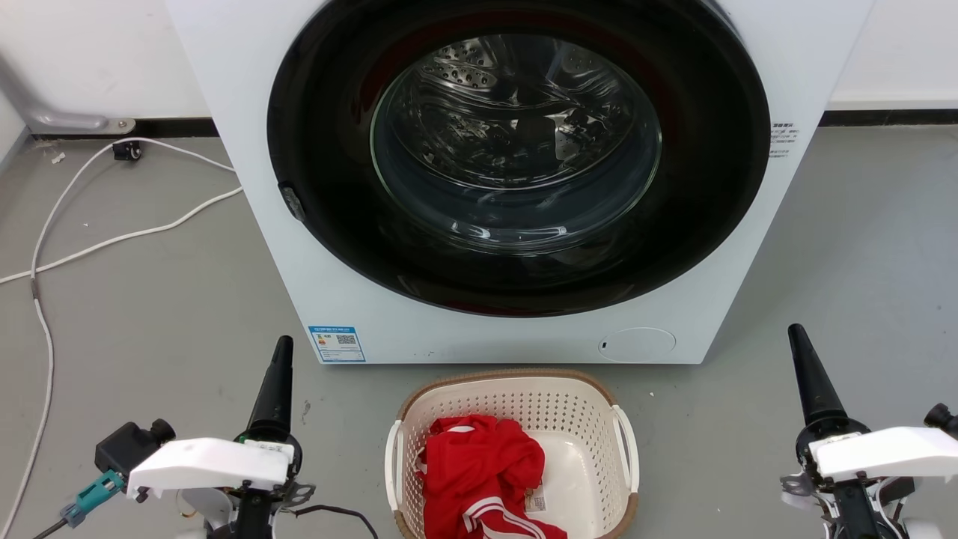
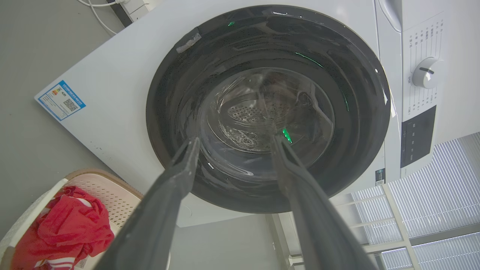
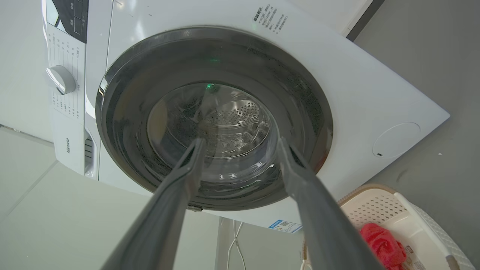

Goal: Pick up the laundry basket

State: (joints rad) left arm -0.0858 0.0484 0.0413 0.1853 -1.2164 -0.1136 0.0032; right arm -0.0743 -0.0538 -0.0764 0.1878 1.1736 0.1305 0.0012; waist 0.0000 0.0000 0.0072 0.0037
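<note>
The laundry basket (image 1: 524,398), cream with perforated walls and a brown rim, stands on the grey floor just in front of the washing machine, with a white loop handle (image 1: 627,449) on each side. A red garment with white stripes (image 1: 479,464) lies inside it. My left gripper (image 1: 283,346) hovers to the basket's left and my right gripper (image 1: 795,331) well off to its right, neither touching it. In the left wrist view the left gripper (image 2: 235,139) is open and empty, with the basket (image 2: 108,195) at the lower left. The right gripper (image 3: 240,141) is open too, the basket (image 3: 375,210) at its lower right.
A white front-loading washing machine (image 1: 254,187) with a shut dark round door (image 1: 516,157) rises right behind the basket. White cables (image 1: 112,239) trail over the floor at the left. Bare grey floor lies on either side of the basket.
</note>
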